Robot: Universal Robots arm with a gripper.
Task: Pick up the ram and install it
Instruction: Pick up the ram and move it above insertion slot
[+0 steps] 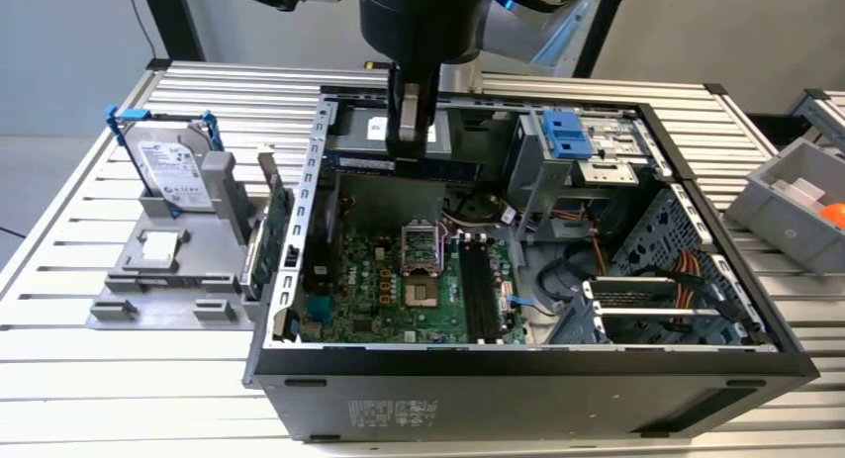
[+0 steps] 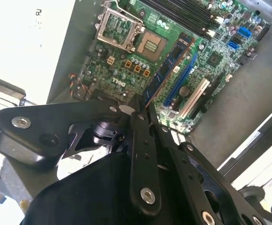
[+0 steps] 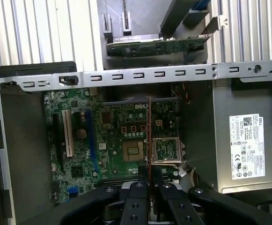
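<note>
My jaws are clenched on the slim dark ram stick (image 2: 171,63), holding it on edge above the green motherboard (image 1: 383,280) in the open black computer case (image 1: 528,389). My black arm (image 1: 422,23) hangs straight down. On the ribbed tabletop (image 1: 79,399), at the exterior view's left, stand a silver hard drive in a blue frame (image 1: 172,166) and a green card on edge (image 1: 271,230).

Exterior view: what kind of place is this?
Probably a robot workbench for computer assembly: an open computer case lies on a slatted metal table, a hard drive stands beside it, and the gripper holds the ram.

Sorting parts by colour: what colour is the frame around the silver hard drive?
Blue; the frame shows best in the exterior view.
</note>
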